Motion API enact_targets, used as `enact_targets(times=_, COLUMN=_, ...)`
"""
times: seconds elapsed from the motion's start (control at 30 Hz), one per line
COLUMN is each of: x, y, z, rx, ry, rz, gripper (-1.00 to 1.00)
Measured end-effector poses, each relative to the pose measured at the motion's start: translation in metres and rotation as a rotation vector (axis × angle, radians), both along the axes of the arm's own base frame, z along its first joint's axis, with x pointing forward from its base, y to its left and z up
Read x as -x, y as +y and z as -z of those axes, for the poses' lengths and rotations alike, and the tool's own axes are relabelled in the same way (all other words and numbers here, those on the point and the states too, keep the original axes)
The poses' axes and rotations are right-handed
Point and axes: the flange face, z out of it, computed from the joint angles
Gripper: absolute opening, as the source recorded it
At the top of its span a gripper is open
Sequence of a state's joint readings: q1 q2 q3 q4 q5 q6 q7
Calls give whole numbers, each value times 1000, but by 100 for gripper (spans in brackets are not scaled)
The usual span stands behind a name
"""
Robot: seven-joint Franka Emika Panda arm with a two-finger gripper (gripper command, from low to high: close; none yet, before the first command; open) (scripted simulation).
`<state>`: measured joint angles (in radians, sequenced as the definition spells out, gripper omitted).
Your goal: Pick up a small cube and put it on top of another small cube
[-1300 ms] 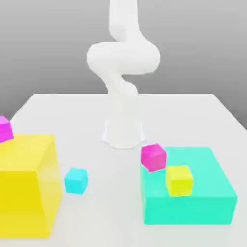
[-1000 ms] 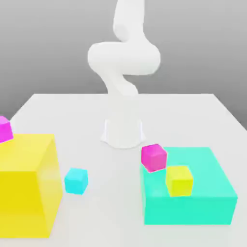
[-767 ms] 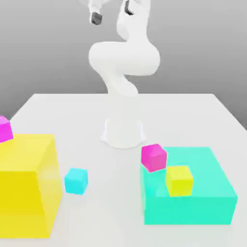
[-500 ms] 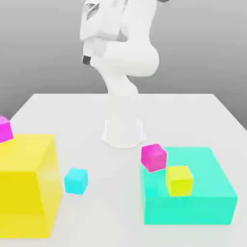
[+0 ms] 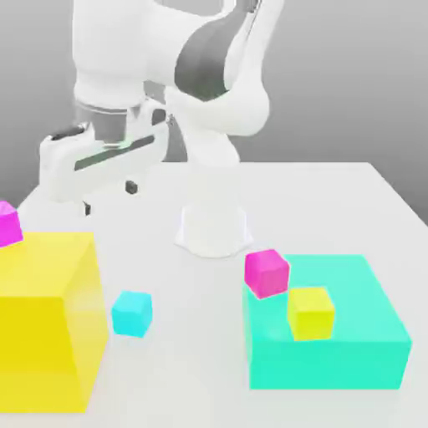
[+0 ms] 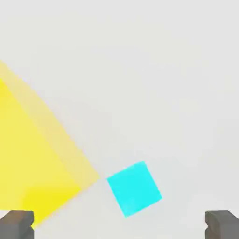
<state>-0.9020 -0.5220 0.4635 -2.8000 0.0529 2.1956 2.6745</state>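
White arm: Franka arm on the pale grey tabletop [image 5: 334,201], bent toward the exterior view's left.
Gripper: two-finger gripper [image 5: 107,198] with dark fingertips [image 6: 17,223], spread wide, nothing between them, touching nothing; hangs above the table.
Small cube: plain sky-cyan cube [image 5: 132,313] lies on the table, just beside the big yellow block [image 5: 42,318], below the gripper and apart from it. In the hand view it [image 6: 134,188] sits between the fingertips' line, nearer the yellow block [image 6: 32,158].
Other cubes: magenta small cube [image 5: 267,272] and yellow small cube [image 5: 311,313] at the flat turquoise block [image 5: 351,334]; another magenta cube [image 5: 8,223] by the yellow block's far edge.
Writing: none readable.
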Motion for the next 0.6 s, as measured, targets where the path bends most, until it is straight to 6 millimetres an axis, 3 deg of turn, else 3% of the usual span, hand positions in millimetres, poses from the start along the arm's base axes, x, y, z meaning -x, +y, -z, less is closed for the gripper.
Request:
enact_targets(times=0.17, x=27, y=-14, z=52, rx=-17, ry=23, rz=362, gripper=0)
enact_targets(times=0.6, x=13, y=16, z=129, rx=-10, ry=-177, rz=796, gripper=0)
